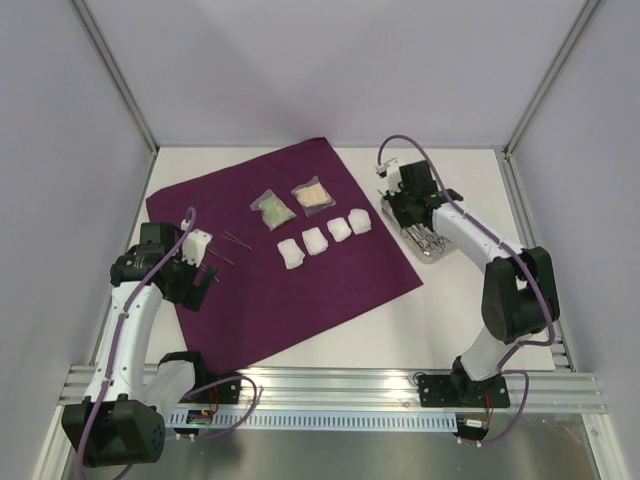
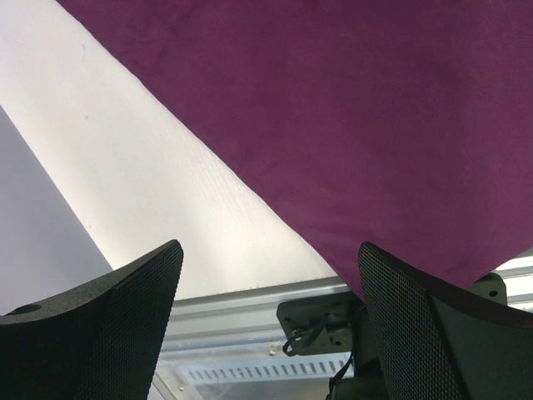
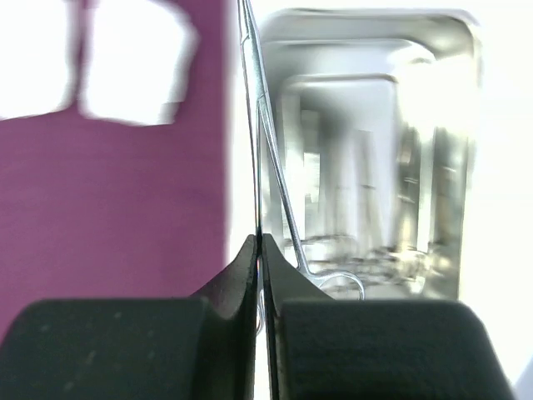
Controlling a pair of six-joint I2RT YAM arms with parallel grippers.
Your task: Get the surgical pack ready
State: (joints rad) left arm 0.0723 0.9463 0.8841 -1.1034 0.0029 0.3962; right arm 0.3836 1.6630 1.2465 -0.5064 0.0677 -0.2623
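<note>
One cloth [image 1: 300, 290] carries four gauze pads [image 1: 314, 240] and two packets [image 1: 269, 208] (single tray [image 3: 358, 50] alongside); left gripper [image 2: 268, 254] gapes empty, right gripper [image 3: 260, 244] pinches one instrument [image 3: 255, 167].

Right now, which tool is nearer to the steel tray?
Right. The right tool is at the steel tray, shut on a thin instrument; the left tool hangs open over the purple cloth's opposite edge.

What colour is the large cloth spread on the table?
Deep purple, plain with no pattern. The cloth shows best in the top external view.
</note>
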